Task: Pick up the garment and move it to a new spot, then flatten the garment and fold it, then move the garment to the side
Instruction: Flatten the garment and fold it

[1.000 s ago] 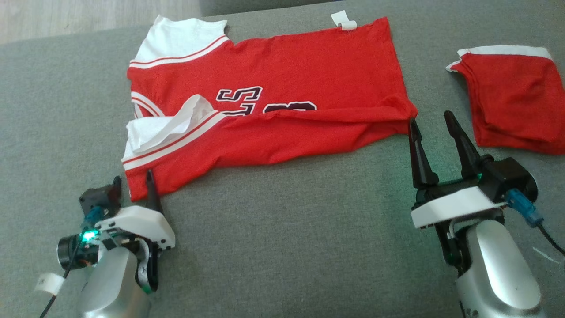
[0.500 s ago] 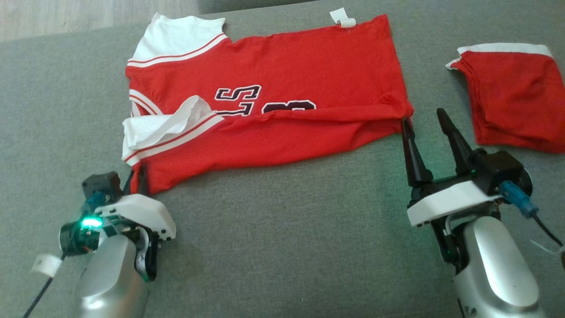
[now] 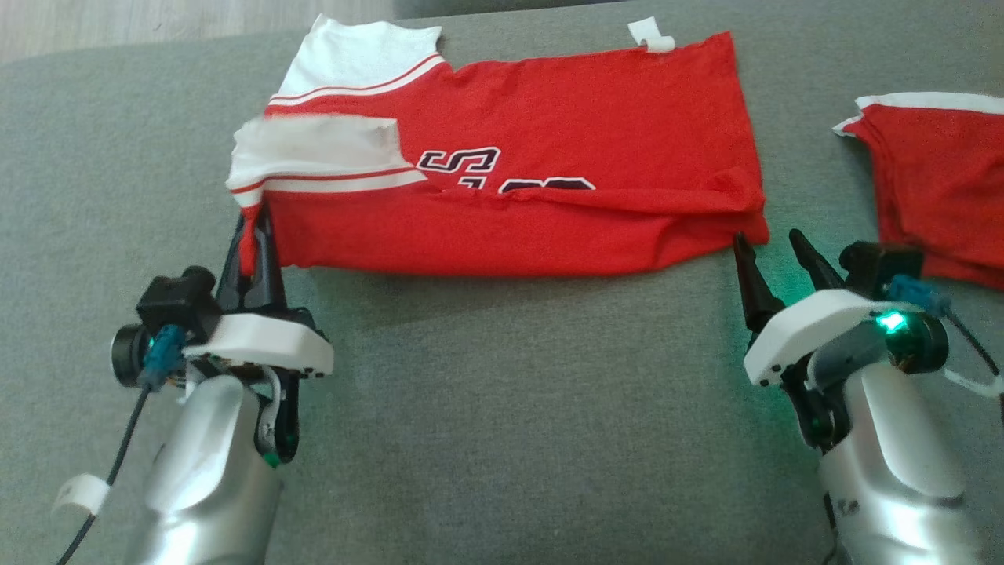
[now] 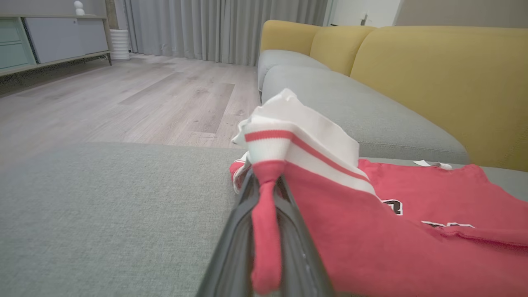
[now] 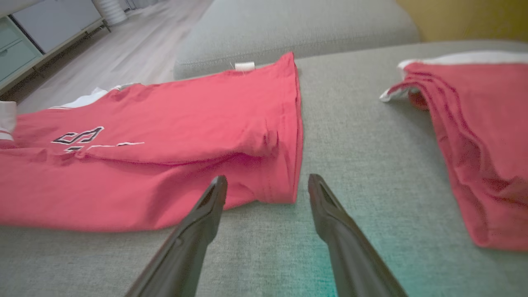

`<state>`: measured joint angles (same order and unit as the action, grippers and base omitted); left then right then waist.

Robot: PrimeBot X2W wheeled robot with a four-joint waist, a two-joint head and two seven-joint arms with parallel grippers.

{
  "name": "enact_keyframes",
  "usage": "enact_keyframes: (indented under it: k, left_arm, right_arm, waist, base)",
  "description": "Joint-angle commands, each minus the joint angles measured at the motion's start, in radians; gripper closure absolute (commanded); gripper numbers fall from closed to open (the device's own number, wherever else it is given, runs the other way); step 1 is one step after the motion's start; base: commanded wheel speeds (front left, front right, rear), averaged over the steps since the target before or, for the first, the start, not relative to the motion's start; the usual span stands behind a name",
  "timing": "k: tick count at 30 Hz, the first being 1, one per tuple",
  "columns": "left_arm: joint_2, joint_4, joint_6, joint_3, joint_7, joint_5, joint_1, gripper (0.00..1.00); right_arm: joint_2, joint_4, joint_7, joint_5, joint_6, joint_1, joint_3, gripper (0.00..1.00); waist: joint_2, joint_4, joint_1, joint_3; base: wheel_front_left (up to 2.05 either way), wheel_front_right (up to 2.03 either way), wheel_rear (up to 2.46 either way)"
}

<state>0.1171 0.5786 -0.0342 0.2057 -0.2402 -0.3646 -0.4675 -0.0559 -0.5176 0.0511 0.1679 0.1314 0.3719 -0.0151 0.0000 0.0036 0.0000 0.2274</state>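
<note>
The garment (image 3: 549, 149) is a red jersey with white striped sleeves and dark lettering, spread on the grey sofa seat (image 3: 502, 392). My left gripper (image 3: 255, 227) is shut on its near left corner, holding that corner a little off the seat. In the left wrist view, a strip of the red garment (image 4: 412, 243) is pinched in the left gripper (image 4: 267, 181), with the white sleeve standing above. My right gripper (image 3: 769, 247) is open just short of the near right corner. In the right wrist view, the right gripper (image 5: 268, 181) has the garment (image 5: 165, 136) corner just beyond its fingertips.
A second red garment with white trim (image 3: 941, 196) lies folded on the seat to the right, close to my right gripper, and appears as the second red garment (image 5: 474, 136) in the right wrist view. A yellow sofa back (image 4: 433, 82) and wooden floor (image 4: 123, 99) lie beyond.
My left gripper has shut on the garment's near left corner and carried it up and away from me, flattening the white sleeve. My right gripper has stayed open by the near right corner. The camera has shifted.
</note>
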Motion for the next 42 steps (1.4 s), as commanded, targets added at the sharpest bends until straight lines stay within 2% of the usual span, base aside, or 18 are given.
enact_keyframes:
  k: [1,7,10,21,22,23,31,35,42]
  left_arm:
    - [0.019,-0.039,0.002,-0.021,-0.011,0.009,-0.009,1.00]
    - [0.016,-0.082,0.008,0.010,-0.006,0.022,0.002,1.00]
    - [0.015,-0.092,0.011,0.021,0.001,0.023,0.005,1.00]
    - [0.019,-0.092,0.008,0.033,0.005,0.014,0.016,1.00]
    - [0.021,-0.090,0.007,0.032,0.006,0.013,0.017,1.00]
    - [0.022,-0.088,0.006,0.032,0.006,0.012,0.018,1.00]
    - [0.043,-0.065,-0.009,0.020,0.007,-0.001,0.051,1.00]
    - [0.053,-0.066,-0.016,0.014,0.006,-0.008,0.082,1.00]
    - [0.056,-0.081,-0.022,0.024,0.022,-0.016,0.141,1.00]
  right_arm:
    - [0.006,0.009,0.006,0.012,-0.001,0.046,-0.014,0.00]
    - [0.006,-0.155,0.019,0.023,-0.001,0.135,0.042,0.00]
    - [0.006,-0.236,0.011,0.064,-0.001,0.184,0.045,0.00]
    - [0.006,-0.467,-0.059,0.172,-0.001,0.307,-0.060,0.00]
    - [0.006,-0.483,-0.066,0.173,-0.001,0.314,-0.071,0.54]
    - [0.006,-0.497,-0.078,0.172,-0.001,0.321,-0.081,1.00]
    - [0.006,-0.582,-0.151,0.122,-0.001,0.351,-0.103,1.00]
    - [0.006,-0.592,-0.133,0.096,-0.001,0.342,-0.102,1.00]
    - [-0.003,-0.554,-0.036,0.079,-0.001,0.290,-0.139,1.00]
  waist:
    - [0.0000,0.007,0.0000,0.004]
    - [0.0000,0.030,0.0000,0.016]
    - [0.0000,0.039,0.0000,0.022]
    - [0.0000,0.050,0.0000,0.021]
    - [0.0000,0.049,0.0000,0.019]
    - [0.0000,0.047,0.0000,0.016]
    - [0.0000,0.013,0.0000,-0.050]
    - [0.0000,-0.003,0.0000,-0.096]
    - [0.0000,-0.012,0.0000,-0.162]
  base:
    - [0.00,0.00,0.00]
    - [0.00,0.00,0.00]
    - [0.00,0.00,0.00]
    - [0.00,0.00,0.00]
    - [0.00,0.00,0.00]
    - [0.00,0.00,0.00]
    - [0.00,0.00,0.00]
    - [0.00,0.00,0.00]
    - [0.00,0.00,0.00]
